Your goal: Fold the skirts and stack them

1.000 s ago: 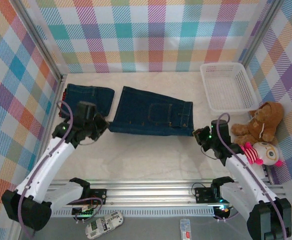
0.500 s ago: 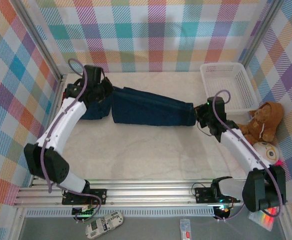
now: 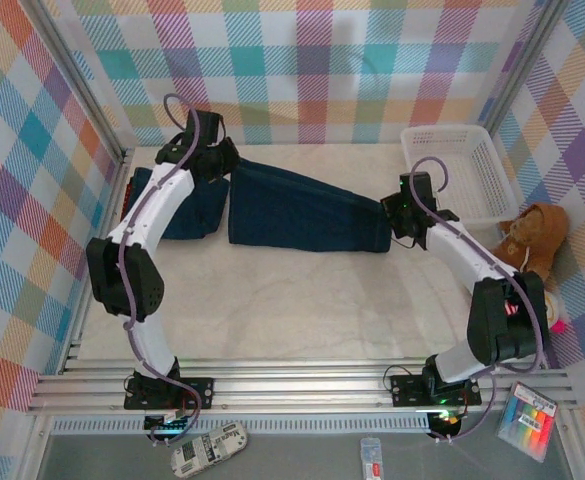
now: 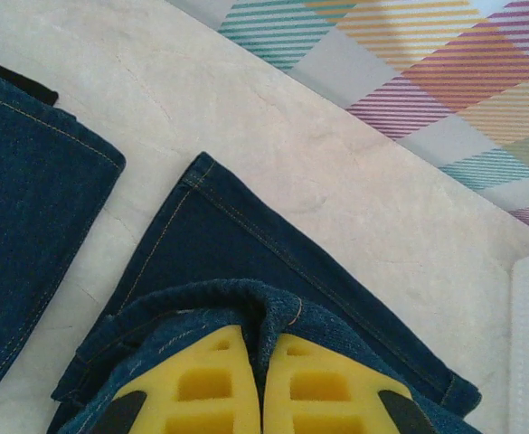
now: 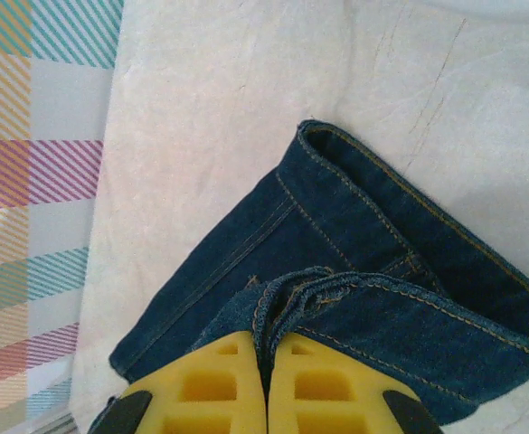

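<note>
Both ends pinched, denim skirt (image 3: 307,212) doubled over on itself
Its long axis runs left to right across the worktop (image 3: 302,300), left fingers (image 4: 201,389) clamped shut on the left end, right fingers (image 5: 314,389) likewise on the right; the wrist views show the lower layer's far edge lying ahead of each pinch, while the top view adds the other denim skirt (image 3: 200,208), folded just beside the left end

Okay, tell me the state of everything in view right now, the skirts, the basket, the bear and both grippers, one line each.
middle denim skirt: doubled over, both ends pinched.
left denim skirt: folded, lying flat.
left gripper: shut on the middle denim skirt.
right gripper: shut on the middle denim skirt.
basket: upright, empty.
teddy bear: lying beside the basket.
</note>
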Tool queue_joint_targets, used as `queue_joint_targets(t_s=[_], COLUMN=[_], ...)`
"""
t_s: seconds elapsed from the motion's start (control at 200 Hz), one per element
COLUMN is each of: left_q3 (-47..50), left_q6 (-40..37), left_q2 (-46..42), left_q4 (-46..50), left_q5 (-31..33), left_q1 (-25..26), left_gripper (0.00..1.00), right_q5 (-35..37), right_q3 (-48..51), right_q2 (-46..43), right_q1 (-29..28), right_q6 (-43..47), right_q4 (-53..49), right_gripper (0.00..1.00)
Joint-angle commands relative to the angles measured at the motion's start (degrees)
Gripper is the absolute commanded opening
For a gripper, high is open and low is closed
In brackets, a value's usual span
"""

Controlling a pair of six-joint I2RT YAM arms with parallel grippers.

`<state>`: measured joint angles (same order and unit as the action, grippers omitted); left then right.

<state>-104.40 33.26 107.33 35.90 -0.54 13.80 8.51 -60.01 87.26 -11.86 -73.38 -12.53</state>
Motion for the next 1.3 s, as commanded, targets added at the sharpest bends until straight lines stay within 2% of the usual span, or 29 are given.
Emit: queue_joint_targets(t_s=[0.0, 0.165, 0.305, 0.365, 0.415, 0.495, 0.55, 0.6, 0.67, 0.73, 0.95, 1.145, 1.295], left_q3=[-3.7, -6.1, -13.7, -18.0, -21.9, -29.0, -32.1, -32.2, -30.8, -28.6, -20.4, -19.9, -12.6], left_q6=[-1.5, -2.4, -2.2, -2.0, -2.1, -2.1, -2.1, -2.0, -1.9, -1.9, 1.5, 4.0, 3.6], left_q2=[1.5, 7.2, 15.7, 19.1, 22.2, 26.7, 28.2, 27.9, 26.3, 24.8, 24.0, 29.3, 28.1], left_q4=[-0.7, -3.4, -1.0, 0.8, 3.0, 7.7, 10.1, 10.8, 11.5, 11.4, 6.1, 7.0, 5.4], left_q5=[2.2, 2.9, 0.4, -0.1, 0.4, -0.1, -2.2, -4.0, -5.4, -7.5, -21.2, -21.5, -20.2], left_q1=[-1.9, -2.3, -2.3, -2.3, -2.3, -2.3, -2.3, -2.2, -1.6, -1.0, 2.7, 4.2, 4.2], left_gripper=[0.0, 0.0, 0.0, 0.0, 0.01, 0.29, 0.57, 0.75, 0.93, 0.97, 0.99, 1.0, 1.0], right_q5=[3.9, 3.4, 2.7, 2.6, 2.6, 1.9, 0.8, -0.5, -1.6, -2.9, -5.1, -16.6, -20.9], right_q3=[-4.1, -7.8, -12.3, -13.9, -15.3, -16.8, -16.6, -16.3, -15.5, -14.7, -16.0, -18.8, -18.5], right_q2=[2.9, 9.2, 14.6, 16.5, 17.9, 18.8, 18.2, 17.0, 15.2, 13.8, 15.3, 22.1, 25.2], right_q1=[0.5, 0.5, 0.5, 0.5, 0.5, 0.5, 0.5, 0.5, 0.4, 0.0, -4.0, -4.3, -4.3], right_q6=[4.0, 5.7, 5.7, 5.9, 6.0, 7.3, 8.3, 9.1, 10.3, 11.7, 19.3, 23.2, 26.9], right_q4=[-2.1, -1.7, -2.2, -2.0, -2.2, -2.0, -1.2, -0.9, -0.9, -0.5, -2.0, -2.1, -2.4], right_gripper=[0.05, 0.05, 0.06, 0.1, 0.17, 0.31, 0.43, 0.55, 0.75, 1.0, 0.99, 0.99, 0.99])
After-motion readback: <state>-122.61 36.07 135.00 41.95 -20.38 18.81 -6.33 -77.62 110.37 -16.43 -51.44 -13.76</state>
